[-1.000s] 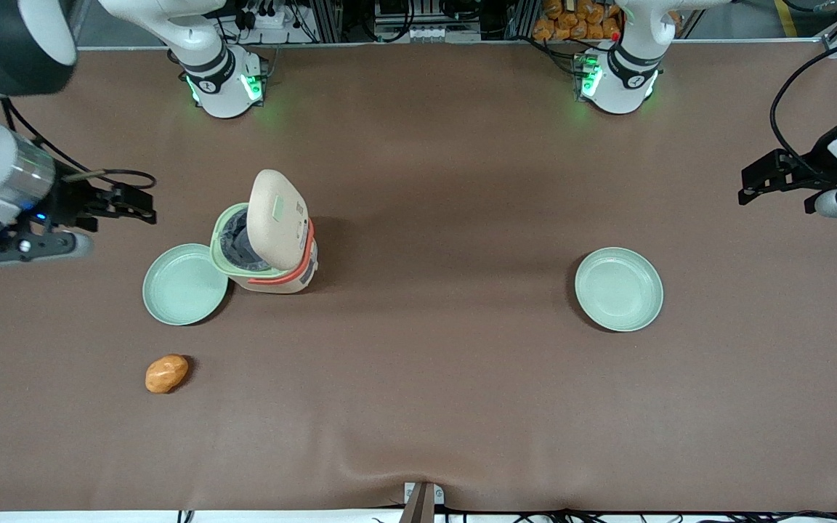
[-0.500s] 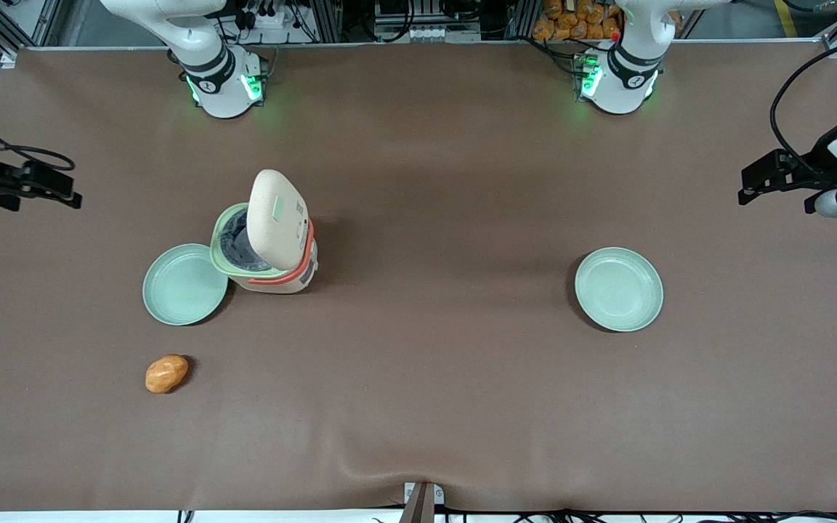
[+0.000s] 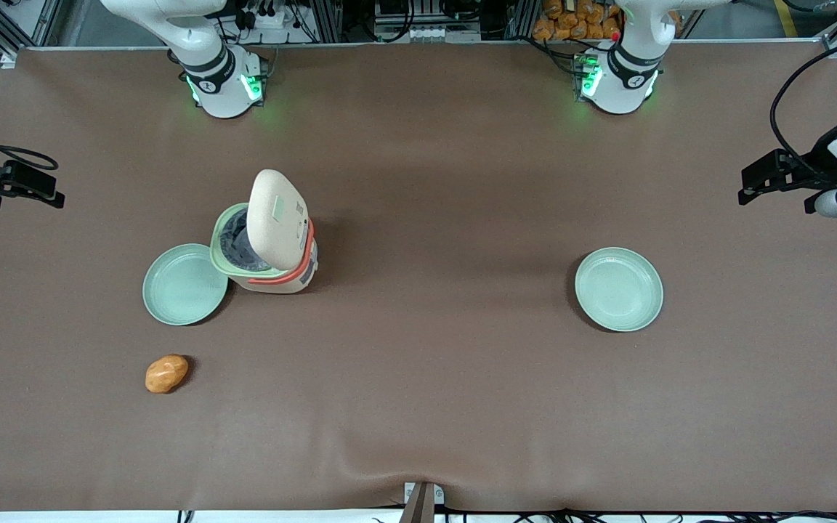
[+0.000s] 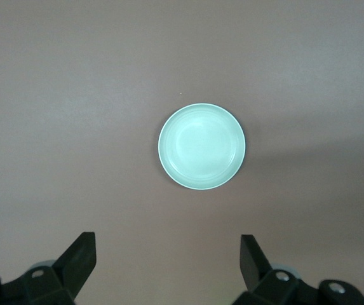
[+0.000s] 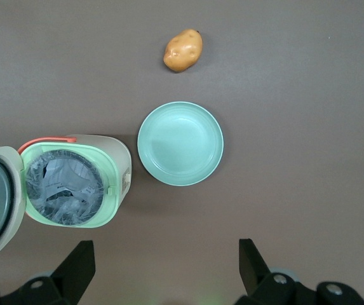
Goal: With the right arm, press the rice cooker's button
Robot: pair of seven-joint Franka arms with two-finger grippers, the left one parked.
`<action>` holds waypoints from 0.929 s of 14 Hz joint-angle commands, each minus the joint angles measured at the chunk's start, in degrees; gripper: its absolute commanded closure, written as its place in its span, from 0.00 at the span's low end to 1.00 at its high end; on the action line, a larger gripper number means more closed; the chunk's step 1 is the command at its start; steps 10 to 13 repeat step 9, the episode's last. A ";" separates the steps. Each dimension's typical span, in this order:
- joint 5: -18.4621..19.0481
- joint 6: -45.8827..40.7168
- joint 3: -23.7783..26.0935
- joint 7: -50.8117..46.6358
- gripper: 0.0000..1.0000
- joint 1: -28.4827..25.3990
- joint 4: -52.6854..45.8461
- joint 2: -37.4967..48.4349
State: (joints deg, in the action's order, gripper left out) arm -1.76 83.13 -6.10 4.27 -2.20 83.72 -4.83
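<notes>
Nearly all of the right arm is now out of the front view: only the black gripper (image 3: pixel 44 195) shows at the working arm's end of the table, a little farther out than half a second ago, and well farther than a second ago, when the silvery wrist and white links were in sight. I judge this a withdrawal with the press already made, since the cooker (image 3: pixel 267 243) stands with its lid swung up and the pale green rim and dark pot bared.

Going across the front view from that end: the gripper, a plate (image 3: pixel 184 284) touching or just beside the cooker with a potato (image 3: pixel 166 373) nearer the camera, then the cooker, its button (image 3: pixel 279 209) on the raised lid facing the parked arm's end, then a second plate (image 3: pixel 618 289) well apart.

The fingers (image 5: pixel 79 267) are spread wide in the wrist view, holding nothing and touching nothing, high above the cooker and plate.
</notes>
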 commanded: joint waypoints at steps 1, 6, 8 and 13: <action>1.14 -0.78 2.85 0.65 0.00 2.99 0.04 1.14; 1.14 -1.13 2.85 0.65 0.00 2.99 0.12 1.05; 1.14 -1.13 2.76 0.65 0.00 2.99 0.12 1.05; 1.14 -1.22 2.76 0.65 0.00 2.99 0.04 1.05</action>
